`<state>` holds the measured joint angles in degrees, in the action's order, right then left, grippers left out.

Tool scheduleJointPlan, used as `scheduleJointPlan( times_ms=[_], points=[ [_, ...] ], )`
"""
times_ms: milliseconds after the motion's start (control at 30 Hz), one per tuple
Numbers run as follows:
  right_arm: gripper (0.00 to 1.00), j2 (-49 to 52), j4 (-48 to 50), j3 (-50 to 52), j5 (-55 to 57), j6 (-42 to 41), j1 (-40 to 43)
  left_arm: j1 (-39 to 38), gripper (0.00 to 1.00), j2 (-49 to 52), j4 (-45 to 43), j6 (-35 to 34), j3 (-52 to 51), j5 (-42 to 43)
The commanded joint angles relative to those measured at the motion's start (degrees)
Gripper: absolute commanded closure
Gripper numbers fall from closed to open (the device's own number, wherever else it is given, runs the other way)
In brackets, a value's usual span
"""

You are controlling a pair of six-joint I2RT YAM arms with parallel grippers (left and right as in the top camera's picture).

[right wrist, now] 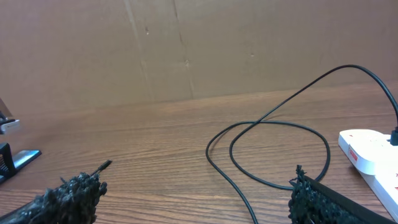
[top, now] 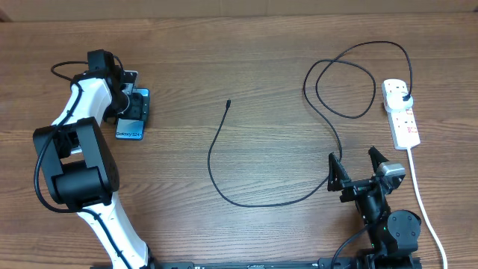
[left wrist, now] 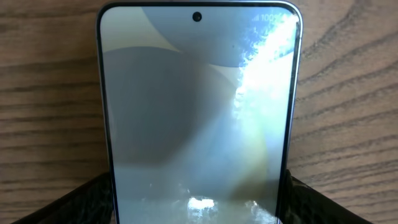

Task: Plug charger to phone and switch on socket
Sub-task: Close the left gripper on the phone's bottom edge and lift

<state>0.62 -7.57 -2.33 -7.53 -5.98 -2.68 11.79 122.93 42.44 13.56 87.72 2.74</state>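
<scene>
Left hand (top: 133, 104): straddles phone (left wrist: 199, 112), grip cannot be told. Right hand (top: 352, 157): wide, empty, near charger (top: 211, 153). Risk: loosely held phone slides on worktop (top: 261, 75); connector misses port.

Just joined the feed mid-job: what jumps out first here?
The black charger sprawls in loops across mid-table, connector tip lying free, plug seated in the white socket at far right. At upper left, the left gripper hangs over the phone, fingers flanking its edges.
</scene>
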Motion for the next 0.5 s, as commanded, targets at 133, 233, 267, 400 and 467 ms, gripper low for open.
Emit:
scheduleJointPlan(
  times_ms=[133, 233, 267, 400, 467],
  points=[
    [0.0, -0.46, 0.22, 0.37, -0.2, 0.07, -0.26, 0.2, 0.24, 2.34, 2.64, -9.68, 0.42, 2.25],
    [0.0, -0.46, 0.22, 0.37, -0.2, 0.07, -0.26, -0.35, 0.3, 2.34, 4.2, -14.36, 0.42, 2.25],
    [0.0, -0.46, 0.22, 0.37, -0.2, 0.07, -0.26, -0.55, 0.32, 2.34, 4.59, -15.96, 0.42, 2.25],
    [0.0, -0.46, 0.22, 0.37, -0.2, 0.07, -0.26, -1.36, 0.33, 2.34, 7.43, -23.39, 0.42, 2.27],
    [0.0, -0.46, 0.22, 0.37, -0.2, 0.07, -0.26, -1.95, 0.33, 2.34, 9.03, -25.03, 0.42, 2.8]
  ],
)
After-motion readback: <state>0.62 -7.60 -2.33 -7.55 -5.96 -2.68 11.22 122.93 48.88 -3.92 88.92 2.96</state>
